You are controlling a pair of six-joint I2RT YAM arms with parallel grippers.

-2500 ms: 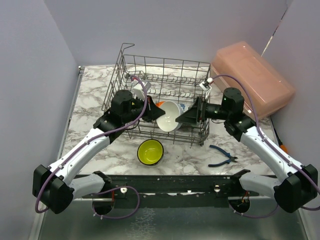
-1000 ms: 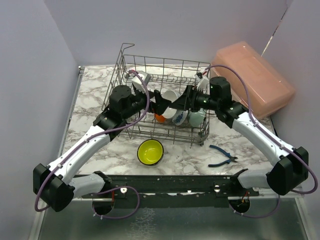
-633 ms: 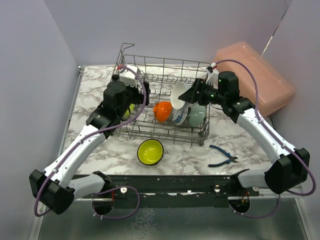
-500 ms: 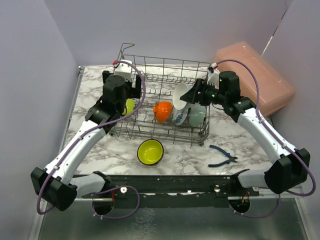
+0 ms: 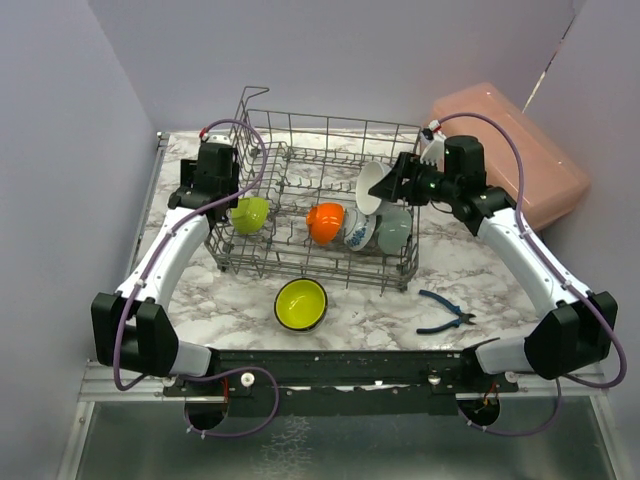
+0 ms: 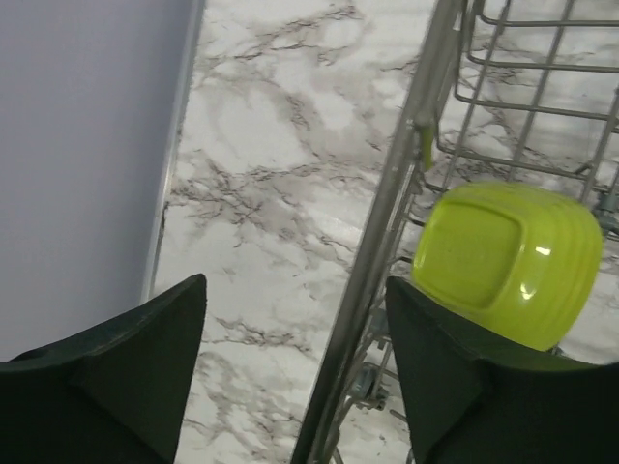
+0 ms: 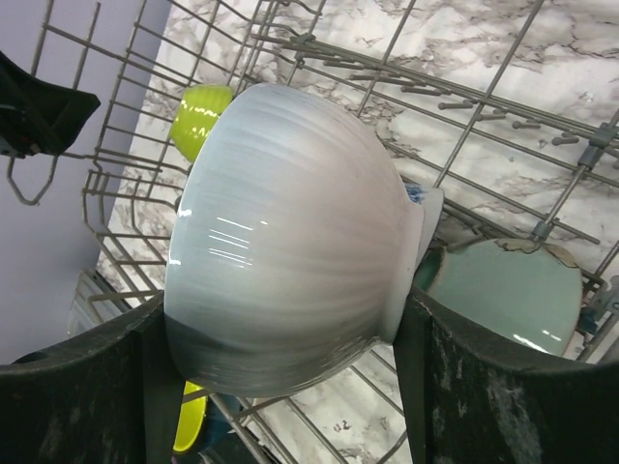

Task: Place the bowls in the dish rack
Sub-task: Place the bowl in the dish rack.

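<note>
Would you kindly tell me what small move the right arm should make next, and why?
Probably lower the white bowl a little into the dish rack, on edge between free tines behind the mint green bowl: the right gripper is shut on it, tilted, above the tines, not yet seated.

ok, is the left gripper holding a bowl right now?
No, the left gripper is open and empty at the dish rack wall; the lime green bowl sits inside the rack.
</note>
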